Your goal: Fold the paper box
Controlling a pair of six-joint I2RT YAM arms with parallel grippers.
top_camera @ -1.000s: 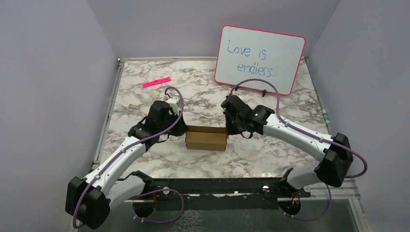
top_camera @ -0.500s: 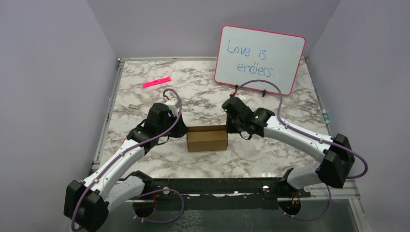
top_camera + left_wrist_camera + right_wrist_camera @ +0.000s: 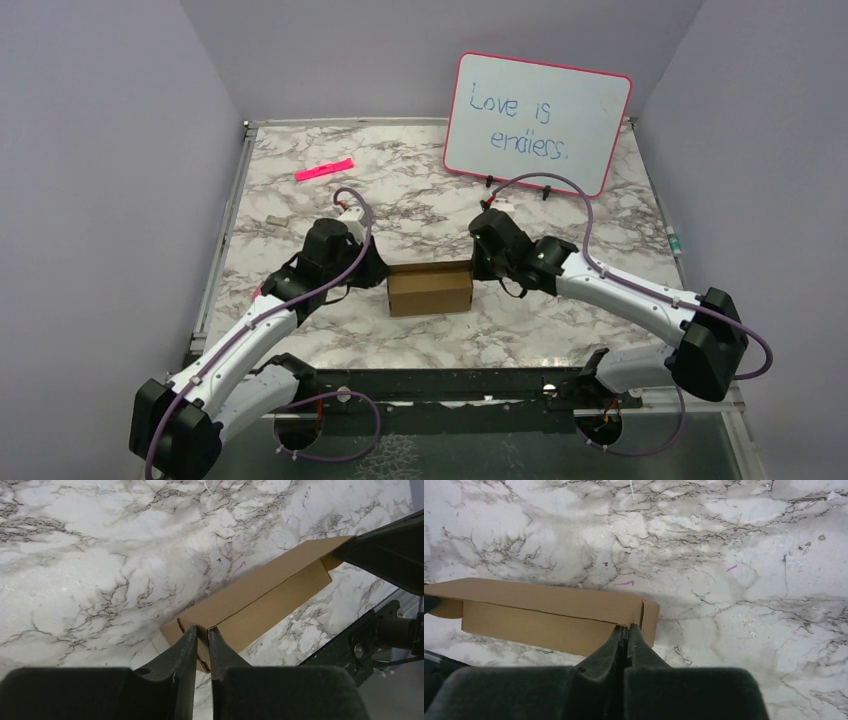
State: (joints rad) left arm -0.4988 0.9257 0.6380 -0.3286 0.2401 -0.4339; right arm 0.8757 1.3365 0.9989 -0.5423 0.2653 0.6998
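The paper box (image 3: 430,288) is a small brown rectangular carton lying lengthwise on the marble table between my two grippers. My left gripper (image 3: 383,277) is at its left end. In the left wrist view its fingertips (image 3: 202,629) stand almost together, pinching the end flap of the box (image 3: 260,600). My right gripper (image 3: 474,268) is at the box's right end. In the right wrist view its tips (image 3: 625,627) are shut tight on the near top edge of the box (image 3: 539,615) by its right corner.
A pink-rimmed whiteboard (image 3: 538,120) with blue writing stands at the back right. A slim pink marker (image 3: 324,169) lies at the back left, and a small grey piece (image 3: 275,217) near the left rail (image 3: 222,240). The right arm's dark wrist (image 3: 390,550) shows at the box's far end.
The right arm has swung its elbow outward to the right, and its gripper has slid slightly along the box's right end. The box has turned a little. Both grips are unchanged.
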